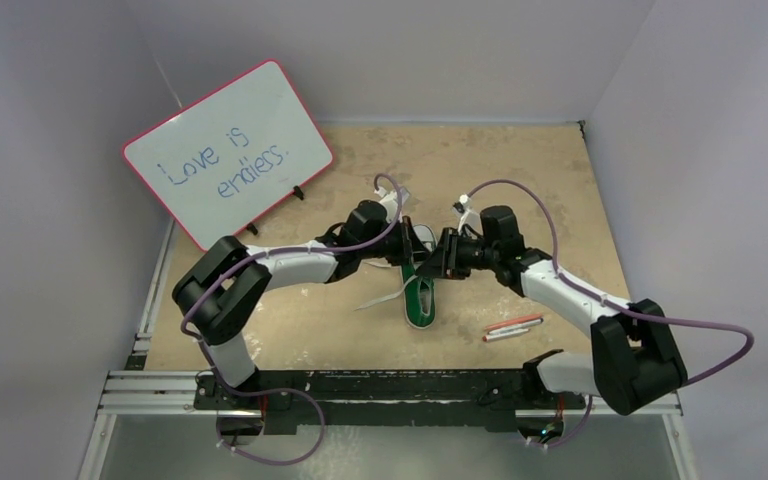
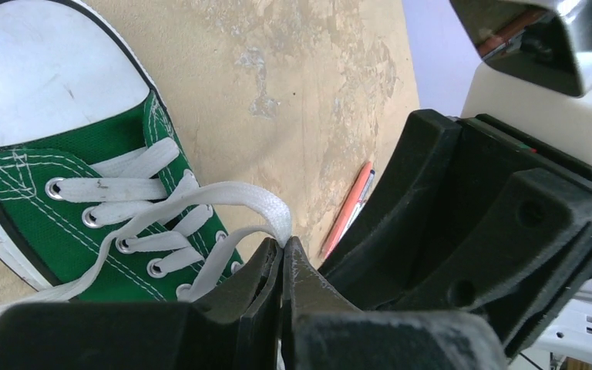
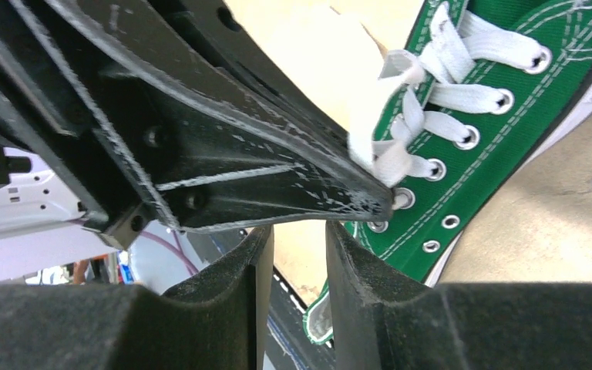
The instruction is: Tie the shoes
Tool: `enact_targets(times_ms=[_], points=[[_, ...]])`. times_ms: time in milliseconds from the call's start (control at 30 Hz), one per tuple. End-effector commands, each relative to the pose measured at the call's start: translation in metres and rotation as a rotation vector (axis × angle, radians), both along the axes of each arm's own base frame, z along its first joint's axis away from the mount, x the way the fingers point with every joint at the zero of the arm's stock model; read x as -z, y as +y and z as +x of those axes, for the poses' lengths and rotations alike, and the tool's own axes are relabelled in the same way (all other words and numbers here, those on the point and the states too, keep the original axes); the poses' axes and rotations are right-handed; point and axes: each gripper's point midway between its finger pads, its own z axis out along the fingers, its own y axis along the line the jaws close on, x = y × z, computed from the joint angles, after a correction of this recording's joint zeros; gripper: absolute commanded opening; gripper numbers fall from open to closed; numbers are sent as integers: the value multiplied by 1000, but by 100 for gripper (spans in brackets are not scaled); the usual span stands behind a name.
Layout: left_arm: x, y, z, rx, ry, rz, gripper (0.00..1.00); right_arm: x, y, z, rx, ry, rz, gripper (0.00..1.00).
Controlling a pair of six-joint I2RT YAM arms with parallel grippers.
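Note:
The green sneaker (image 1: pixel 420 300) lies mid-table, white toe cap pointing away from the arms. It also shows in the left wrist view (image 2: pixel 38 193) and the right wrist view (image 3: pixel 509 146). My left gripper (image 1: pixel 408 258) (image 2: pixel 285 245) is shut on a loop of white lace (image 2: pixel 223 193) lifted just above the eyelets. My right gripper (image 1: pixel 438 262) (image 3: pixel 299 231) is open and empty, right beside the left gripper's tip, over the shoe's right side. The pinched lace shows in the right wrist view (image 3: pixel 385 166). A loose lace end (image 1: pixel 380 298) trails left of the shoe.
A red pen (image 1: pixel 513 325) (image 2: pixel 351 204) and another pen lie right of the shoe. A pink-framed whiteboard (image 1: pixel 228 150) leans at the back left. The two arms' gripper tips nearly touch above the shoe.

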Motion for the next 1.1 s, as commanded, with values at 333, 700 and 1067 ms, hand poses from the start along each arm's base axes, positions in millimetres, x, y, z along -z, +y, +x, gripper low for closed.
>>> enact_targets(times_ms=[333,700,1067], points=[[-44,-1,2,-29,-43,-130,0,1,0,18,85,-52,20,28],[-54,-2,1,-30,-52,-184,0,0,0,21,220,-47,163,36],[-58,-3,-2,-31,-49,-227,0,-10,-4,35,321,-100,192,31]])
